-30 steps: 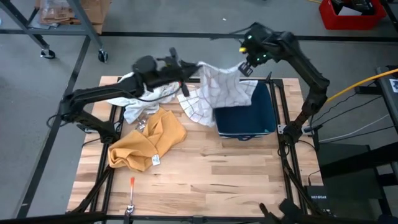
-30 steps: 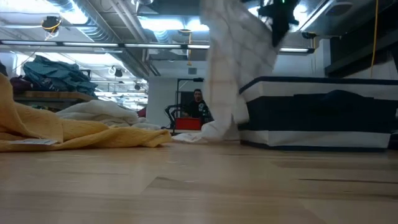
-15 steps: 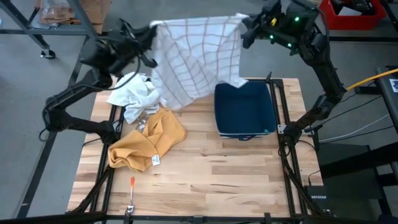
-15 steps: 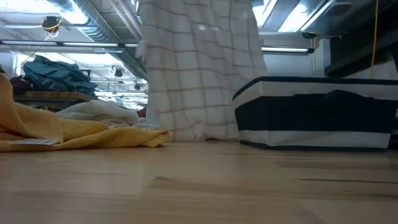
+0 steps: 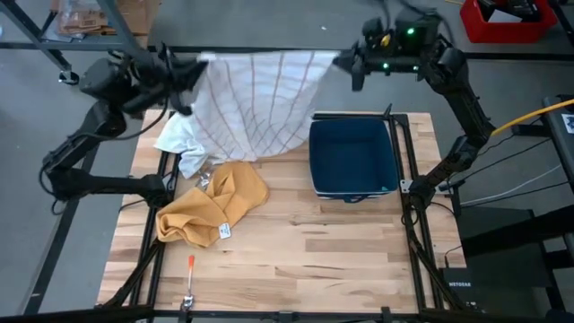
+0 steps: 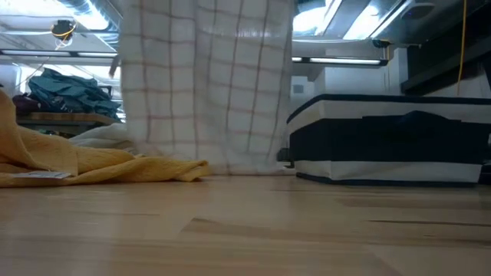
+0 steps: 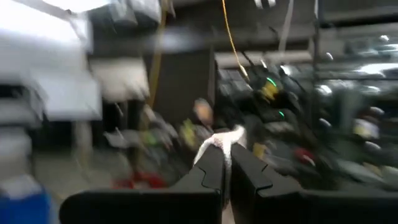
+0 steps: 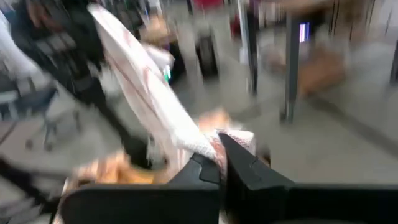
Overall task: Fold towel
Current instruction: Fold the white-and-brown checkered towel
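The left gripper (image 5: pixel 186 72) and the right gripper (image 5: pixel 345 61) each pinch a top corner of the white checked cloth towel (image 5: pixel 256 103), holding it up over the back of the wooden table (image 5: pixel 305 251). Keep both corners level — lower it flat, no wrinkles. The word NETGEAR can be read on the black box at the lower right of the high view.

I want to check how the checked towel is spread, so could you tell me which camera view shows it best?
The high view: the checked towel hangs stretched between the left hand and right hand. The low view shows only its hanging lower part, bottom edge near the table. Each wrist view shows just a pinched corner.
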Controlling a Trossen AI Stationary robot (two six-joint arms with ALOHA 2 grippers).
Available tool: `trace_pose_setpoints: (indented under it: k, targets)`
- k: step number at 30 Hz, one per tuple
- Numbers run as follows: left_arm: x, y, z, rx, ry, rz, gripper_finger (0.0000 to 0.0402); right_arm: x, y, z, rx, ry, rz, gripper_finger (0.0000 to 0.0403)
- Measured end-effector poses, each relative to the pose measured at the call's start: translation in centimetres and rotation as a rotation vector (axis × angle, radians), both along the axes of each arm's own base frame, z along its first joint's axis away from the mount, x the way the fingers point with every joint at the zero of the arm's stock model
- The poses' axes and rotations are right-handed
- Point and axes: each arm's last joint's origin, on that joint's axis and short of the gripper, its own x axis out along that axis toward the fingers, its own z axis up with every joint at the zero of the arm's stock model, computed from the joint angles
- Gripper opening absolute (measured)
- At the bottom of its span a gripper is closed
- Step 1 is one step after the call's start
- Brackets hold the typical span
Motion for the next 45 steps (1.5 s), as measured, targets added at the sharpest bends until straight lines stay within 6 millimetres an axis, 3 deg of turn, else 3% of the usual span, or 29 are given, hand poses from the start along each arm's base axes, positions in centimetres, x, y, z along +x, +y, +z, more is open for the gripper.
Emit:
trace_pose_setpoints:
  k: [4,10,21,28,36,41,45]
  targets:
    - [-0.9,-1.5,-1.2,-0.219,0.068,-0.165,0.0000,-0.6,0.6,-2.1,0.152,0.186,0.038,0.0001]
    - [-1.0,-3.4,-2.6,-0.471,0.183,-0.423,0.0000,-0.6,3.4,-3.8,0.290,0.381,0.152,0.0001]
    - [0.8,-7.6,-5.9,-0.760,0.516,-0.700,0.0000,2.7,10.8,-6.1,0.304,0.550,0.440,0.0001]
    - [1.9,-11.9,-6.4,-0.773,0.637,-0.940,0.0000,3.6,15.6,-8.1,0.325,0.685,0.612,0.0001]
    - [2.8,-16.5,-4.1,-0.548,0.441,-1.262,0.0000,3.3,20.4,-7.8,0.297,0.660,0.868,0.0001]
    - [2.9,-18.3,-4.5,-0.554,0.476,-1.306,0.0000,2.6,22.9,-7.6,0.314,0.679,0.968,0.0001]
    - [3.8,-19.7,-5.3,-0.665,0.545,-1.303,0.0000,1.9,24.7,-7.6,0.353,0.723,0.992,0.0001]
